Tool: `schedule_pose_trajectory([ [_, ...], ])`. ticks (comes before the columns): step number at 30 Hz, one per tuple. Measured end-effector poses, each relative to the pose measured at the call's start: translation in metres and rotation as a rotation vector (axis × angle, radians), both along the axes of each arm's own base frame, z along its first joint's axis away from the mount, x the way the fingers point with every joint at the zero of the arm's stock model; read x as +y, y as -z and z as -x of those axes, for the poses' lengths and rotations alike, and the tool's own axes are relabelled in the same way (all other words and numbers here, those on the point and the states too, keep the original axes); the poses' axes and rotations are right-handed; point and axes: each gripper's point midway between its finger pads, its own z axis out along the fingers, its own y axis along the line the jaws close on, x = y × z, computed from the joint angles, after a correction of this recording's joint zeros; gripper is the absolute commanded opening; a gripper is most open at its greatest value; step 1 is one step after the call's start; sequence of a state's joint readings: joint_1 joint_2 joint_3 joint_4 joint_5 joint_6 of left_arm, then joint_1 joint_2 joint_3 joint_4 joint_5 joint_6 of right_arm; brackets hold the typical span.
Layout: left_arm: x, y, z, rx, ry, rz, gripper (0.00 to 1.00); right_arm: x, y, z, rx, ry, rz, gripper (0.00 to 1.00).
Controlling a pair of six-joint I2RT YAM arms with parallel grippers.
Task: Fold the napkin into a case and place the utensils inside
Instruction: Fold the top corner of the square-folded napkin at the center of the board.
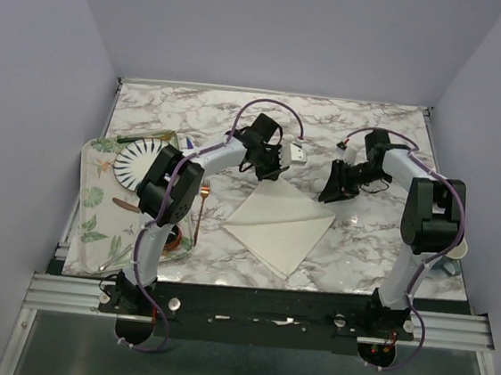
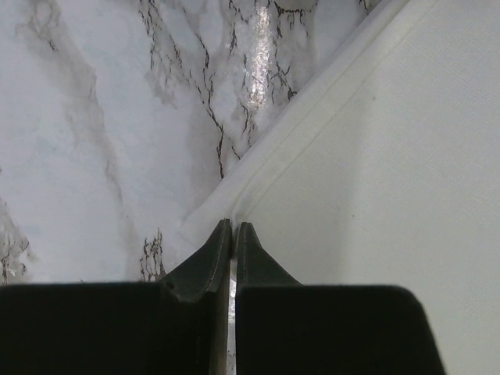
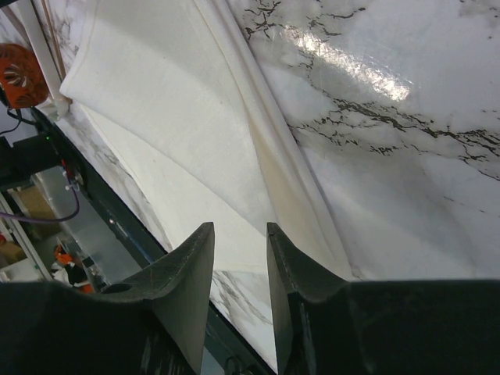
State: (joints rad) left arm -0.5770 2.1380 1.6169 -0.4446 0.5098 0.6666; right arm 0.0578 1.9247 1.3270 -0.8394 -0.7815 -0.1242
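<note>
Left gripper (image 2: pixel 233 228) is clenched: its 2 fingers press together but for a hairline slit, with the tips down on the hemmed edge of the napkin (image 2: pixel 375 195). Whether any cloth is pinched in that slit I cannot tell, as the wrist view is too tight. From above, this gripper sits at the napkin's far corner, its arm reaching in from the left.

Right gripper (image 3: pixel 241 230) is released. Its 2 fingers stand apart with nothing between them, and it hovers just above the napkin's right corner. Through the gap show cloth and a strip of the marble table (image 3: pixel 406 156).

The napkin lies folded on the table between the 2 arms, broad and flat, set as a diamond with 1 corner toward the near edge. The right wrist view shows at least 2 layers. The upper layer is rumpled into soft ridges along the right edge, and the lower one peeks out beneath it.

The fork (image 1: pixel 202 202) lies left of the napkin and apart from it, running lengthwise toward the near edge. It is just beside the right rim of the tray (image 1: pixel 94 211). The plate (image 1: pixel 136 165) with black stripes rests on the far part of the tray, well apart from the napkin.
</note>
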Motion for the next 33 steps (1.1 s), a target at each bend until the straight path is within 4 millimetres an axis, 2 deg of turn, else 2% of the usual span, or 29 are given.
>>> schedule_pose_trajectory([
  [8, -0.003, 0.003, -0.004, -0.003, 0.008, 0.001, 0.09, -0.001, 0.001, 0.0, 0.0, 0.001, 0.006, 0.41],
  [14, -0.004, 0.005, -0.005, -0.007, 0.015, -0.002, 0.18, -0.001, 0.001, 0.0, 0.0, 0.001, 0.005, 0.41],
  [17, -0.003, 0.005, -0.005, -0.007, 0.014, -0.002, 0.3, 0.0, 0.0, 0.0, 0.001, 0.0, 0.002, 0.42],
  [18, -0.003, 0.005, -0.006, -0.007, 0.013, -0.002, 0.4, 0.0, 0.0, 0.0, 0.001, 0.0, -0.002, 0.43],
  [21, -0.005, 0.0, -0.011, -0.012, -0.001, 0.008, 0.54, 0.002, -0.002, 0.001, 0.0, -0.003, -0.018, 0.45],
  [23, -0.004, -0.004, -0.016, -0.007, -0.025, 0.018, 0.58, 0.003, -0.004, 0.001, -0.003, -0.008, -0.028, 0.46],
  [26, 0.001, -0.014, -0.024, 0.006, -0.083, 0.043, 0.64, 0.006, -0.009, 0.003, -0.009, -0.015, -0.05, 0.49],
  [29, 0.01, -0.03, -0.03, 0.035, -0.162, 0.076, 0.71, 0.009, -0.021, 0.005, -0.031, -0.026, -0.08, 0.57],
  [31, 0.026, -0.056, -0.031, 0.061, -0.242, 0.132, 0.71, 0.012, -0.029, 0.005, -0.048, -0.033, -0.106, 0.65],
  [33, 0.042, -0.089, -0.021, 0.101, -0.319, 0.214, 0.7, 0.018, -0.039, 0.008, -0.063, -0.047, -0.136, 0.72],
])
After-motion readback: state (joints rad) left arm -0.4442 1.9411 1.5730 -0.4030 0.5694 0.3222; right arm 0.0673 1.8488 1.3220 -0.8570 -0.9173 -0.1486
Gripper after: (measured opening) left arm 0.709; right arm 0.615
